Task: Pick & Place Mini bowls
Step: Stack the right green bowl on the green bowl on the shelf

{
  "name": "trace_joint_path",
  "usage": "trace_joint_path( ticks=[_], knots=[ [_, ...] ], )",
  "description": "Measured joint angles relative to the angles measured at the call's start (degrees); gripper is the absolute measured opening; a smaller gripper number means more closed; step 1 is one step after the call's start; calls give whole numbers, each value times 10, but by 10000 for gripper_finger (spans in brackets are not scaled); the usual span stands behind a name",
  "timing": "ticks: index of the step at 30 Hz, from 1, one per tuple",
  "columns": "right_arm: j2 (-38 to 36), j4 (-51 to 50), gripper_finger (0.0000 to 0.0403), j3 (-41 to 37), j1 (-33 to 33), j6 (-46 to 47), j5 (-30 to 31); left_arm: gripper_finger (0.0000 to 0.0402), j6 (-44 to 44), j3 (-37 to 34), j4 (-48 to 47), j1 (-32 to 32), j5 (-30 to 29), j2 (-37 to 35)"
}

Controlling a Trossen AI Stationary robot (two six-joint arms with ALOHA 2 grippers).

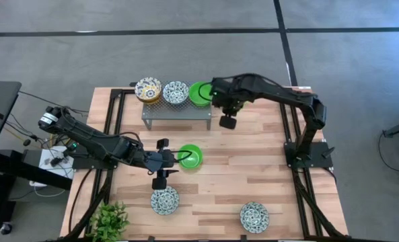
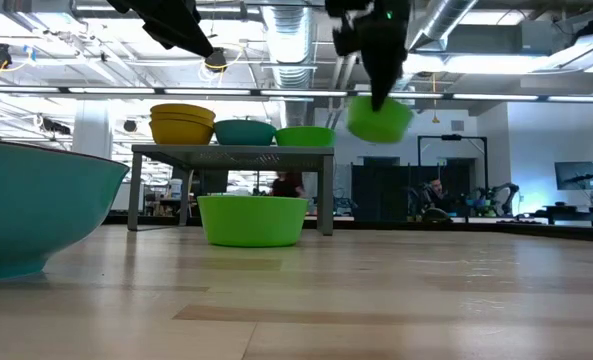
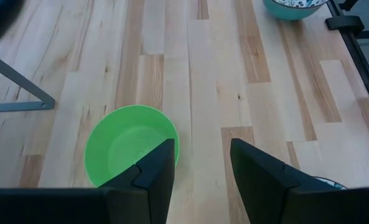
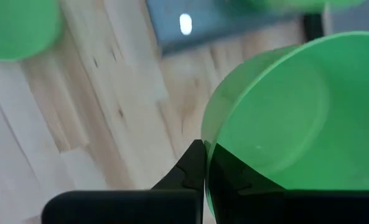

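Above the wooden table (image 1: 253, 168), the right gripper (image 4: 205, 163) pinches the rim of a plain green bowl (image 4: 296, 118), carried tilted in mid-air just off the right end of the grey metal stand (image 1: 175, 111). The wrist view shows its two fingers clamped together on the thin wall, one inside and one outside.

On the stand beside the gripper sit a stack of yellow bowls (image 1: 148, 89), a blue-and-white bowl (image 1: 176, 92) and another green bowl (image 1: 199, 93) right beside the arm.

Lower down, the left gripper (image 3: 200, 163) hangs with its fingers apart. One of them is over the near rim of a second green bowl on the table (image 1: 190, 156), and the other is over bare wood. It grips nothing. Two more blue-and-white bowls (image 1: 165, 199) (image 1: 254, 216) rest well apart toward the table's near edge, beyond the left gripper, by a small plant (image 1: 108, 220).

The risk, as it looks from here, lies in that rim pinch. A light bowl held by one edge and already tilted could swing or slip free if the arm moves sharply, then drop and roll on the wood. The carried bowl could also clip the green bowl on the stand or the stand's edge, since it hangs so close. The two arms work near one another, so a descent toward the table bowl might crowd the left gripper.
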Motion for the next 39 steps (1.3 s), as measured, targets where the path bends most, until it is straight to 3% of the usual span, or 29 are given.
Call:
trace_joint_path(
  ticks=[7,21,39],
  knots=[
    [0,3,1,75,0,-74,-2,158,0,0,0,0,0,0],
    [13,114,0,84,-12,-335,-39,158,0,0,0,0,0,0],
    [93,137,3,83,-50,-388,-33,158,0,0,0,0,0,0]
  ],
)
